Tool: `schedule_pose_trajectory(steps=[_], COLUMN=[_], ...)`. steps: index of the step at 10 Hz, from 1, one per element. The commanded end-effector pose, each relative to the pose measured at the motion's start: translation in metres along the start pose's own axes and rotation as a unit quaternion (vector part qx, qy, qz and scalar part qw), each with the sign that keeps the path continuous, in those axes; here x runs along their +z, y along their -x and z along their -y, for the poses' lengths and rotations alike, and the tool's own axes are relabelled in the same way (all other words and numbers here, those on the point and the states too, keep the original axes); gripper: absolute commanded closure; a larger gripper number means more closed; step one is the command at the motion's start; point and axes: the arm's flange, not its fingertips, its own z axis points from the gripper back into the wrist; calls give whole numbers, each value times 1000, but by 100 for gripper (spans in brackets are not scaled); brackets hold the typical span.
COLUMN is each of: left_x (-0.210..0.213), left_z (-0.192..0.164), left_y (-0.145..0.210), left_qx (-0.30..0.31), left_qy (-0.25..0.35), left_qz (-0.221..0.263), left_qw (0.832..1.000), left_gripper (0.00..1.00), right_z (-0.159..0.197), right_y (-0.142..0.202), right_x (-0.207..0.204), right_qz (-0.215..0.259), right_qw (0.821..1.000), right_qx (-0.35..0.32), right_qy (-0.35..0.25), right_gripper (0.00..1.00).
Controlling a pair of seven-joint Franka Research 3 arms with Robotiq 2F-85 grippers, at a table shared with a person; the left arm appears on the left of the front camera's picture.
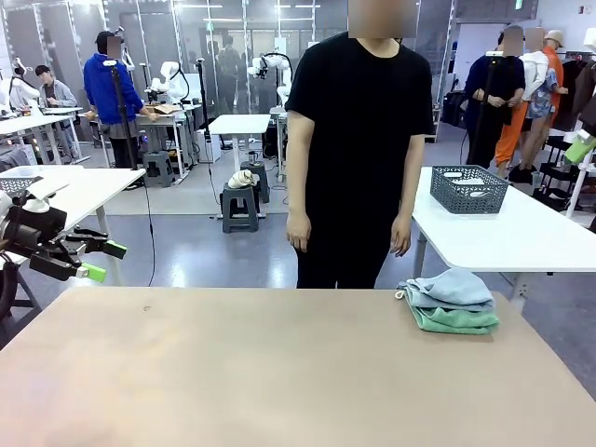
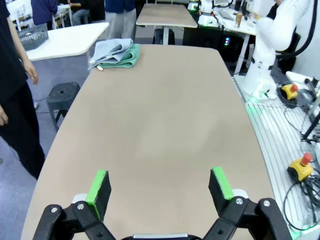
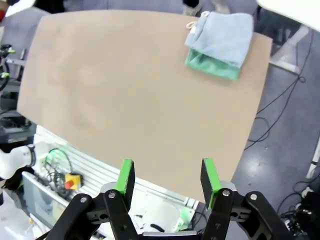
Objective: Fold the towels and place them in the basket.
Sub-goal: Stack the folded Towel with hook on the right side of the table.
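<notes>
Behind our tan table [image 1: 279,372] lies a busy lab of white tables, and a person [image 1: 358,149] in black stands at the far edge with arms hanging. Going left to right, we see our left gripper [image 1: 97,261] hovering off the table's left end, its fingers [image 2: 99,187] spread wide and holding nothing. The middle of the table is bare. Near the far right corner the two towels [image 1: 451,301] lie stacked, the blue-grey one on the mint one, both folded flat and fairly neatly. Our right gripper [image 3: 167,180] hangs above the table's near side, fingers partly apart and empty, well apart from the stack. Farther right, the basket [image 1: 468,188] sits on a separate white table behind ours.

We judge the towels light, soft and floppy: they will sag and drape from wherever we pinch. We would take the top towel by a corner or hem, where the cloth is thin enough to hold, to avoid dragging the mint one with it.
</notes>
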Motion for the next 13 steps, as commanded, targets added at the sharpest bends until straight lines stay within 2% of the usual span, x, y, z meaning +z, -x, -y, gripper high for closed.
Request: schedule_pose_trajectory(steps=[1, 13], left_x=[0, 0], left_z=[1, 1], left_y=[-1, -1], left_qx=[-1, -1], left_qy=[-2, -2], left_qz=[-1, -1], left_qw=[1000, 1000], left_gripper=[0, 0], right_z=[0, 0], right_y=[-2, -2], right_x=[6, 6], right_qz=[-9, -9], right_qw=[1000, 1000], right_qx=[-3, -3], right_qy=[-19, -19], right_gripper=[33, 33])
